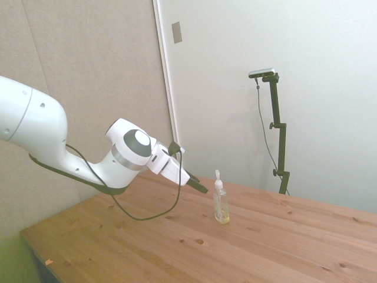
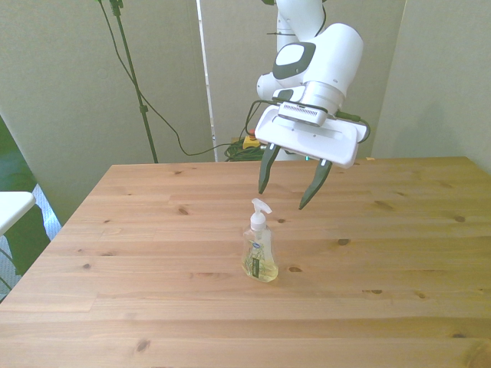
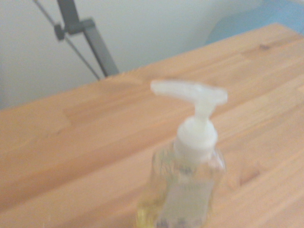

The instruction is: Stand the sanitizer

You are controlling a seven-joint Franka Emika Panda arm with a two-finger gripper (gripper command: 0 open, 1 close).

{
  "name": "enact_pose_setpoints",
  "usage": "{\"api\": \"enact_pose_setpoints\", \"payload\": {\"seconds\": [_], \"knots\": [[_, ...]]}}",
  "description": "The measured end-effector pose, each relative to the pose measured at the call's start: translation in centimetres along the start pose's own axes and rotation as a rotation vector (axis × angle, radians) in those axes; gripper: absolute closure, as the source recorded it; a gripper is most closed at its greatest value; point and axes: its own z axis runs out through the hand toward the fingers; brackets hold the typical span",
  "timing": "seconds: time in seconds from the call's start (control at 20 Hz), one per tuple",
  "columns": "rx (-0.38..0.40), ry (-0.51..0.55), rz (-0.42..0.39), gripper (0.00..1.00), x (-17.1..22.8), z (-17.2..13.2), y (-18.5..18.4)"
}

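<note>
Side view: stands off one table (image 1: 118, 247) corner, looking across, fairly far.
Front view: faces the arm (image 2: 322, 54) from across the table, slightly above.
Wrist view: very close, blurred.
Shared: the bottle (image 1: 221, 203) on the tabletop.

Sanitizer (image 2: 259, 254): clear glossy plastic body, pale yellow liquid inside, white matt plastic pump, paper-like label.
Table (image 2: 399, 253), lower frame: pine-like wood planks w/ knots, smooth, satin finish.
Gripper (image 2: 290, 188): white glossy plastic housing, dark matt fingers (image 2: 314, 186).
</note>
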Motion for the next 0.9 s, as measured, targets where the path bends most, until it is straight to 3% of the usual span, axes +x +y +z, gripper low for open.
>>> {"api": "enact_pose_setpoints", "payload": {"seconds": [0.3, 0.55, 0.7, 0.9], "knots": [[-0.107, -0.169, -0.181, 0.0, -0.1, -3.6, 3.7], [-0.167, -0.346, -0.335, 0.0, 5.3, -7.1, 5.3], [-0.161, -0.422, -0.37, 0.0, 7.5, -8.4, 6.0], [-0.19, -0.452, -0.412, 0.0, 6.9, -8.2, 6.3]]}}
